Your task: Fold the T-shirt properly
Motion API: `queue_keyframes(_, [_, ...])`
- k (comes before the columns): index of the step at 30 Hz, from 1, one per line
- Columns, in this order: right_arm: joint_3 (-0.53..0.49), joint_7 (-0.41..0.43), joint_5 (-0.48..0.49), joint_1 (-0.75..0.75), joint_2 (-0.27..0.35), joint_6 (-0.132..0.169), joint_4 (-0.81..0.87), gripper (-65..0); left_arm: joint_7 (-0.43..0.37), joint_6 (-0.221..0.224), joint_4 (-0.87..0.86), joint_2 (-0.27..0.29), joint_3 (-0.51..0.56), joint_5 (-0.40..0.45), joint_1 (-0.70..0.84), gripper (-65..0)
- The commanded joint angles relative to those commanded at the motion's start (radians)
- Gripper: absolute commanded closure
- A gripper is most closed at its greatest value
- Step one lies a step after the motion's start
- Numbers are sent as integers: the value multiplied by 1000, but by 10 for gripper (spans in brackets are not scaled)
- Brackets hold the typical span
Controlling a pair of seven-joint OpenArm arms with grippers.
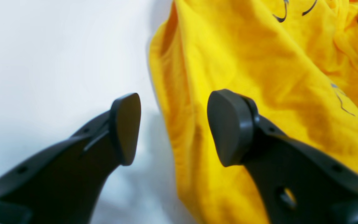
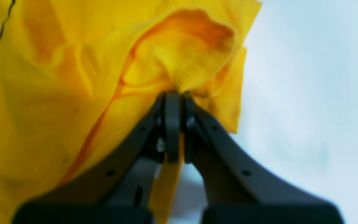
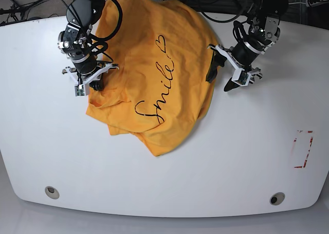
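Barely started: T-shirt (image 3: 154,69) lay crumpled on surface (image 3: 247,157), right end effector (image 2: 172,96) clenched on its edge, left end effector (image 1: 172,127) released.

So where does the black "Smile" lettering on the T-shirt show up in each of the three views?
Left wrist: stroke ends at the top edge, above the open left gripper, and faint strokes on the right side at mid-height.
Right wrist: one black stroke, upper left corner.
Base: whole word, centre of the T-shirt.
Shared landmark: the white table.
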Motion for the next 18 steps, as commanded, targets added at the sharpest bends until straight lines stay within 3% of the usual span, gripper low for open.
queue_keyframes(7, [4,-31,-1,-13,1,3,47,0,54,-17,13,-2,-1,-4,9,-375])
queue_keyframes(18, [-12,-47,-8,-15,1,0,64,0,115,-8,52,17,-23,2,31,-374])
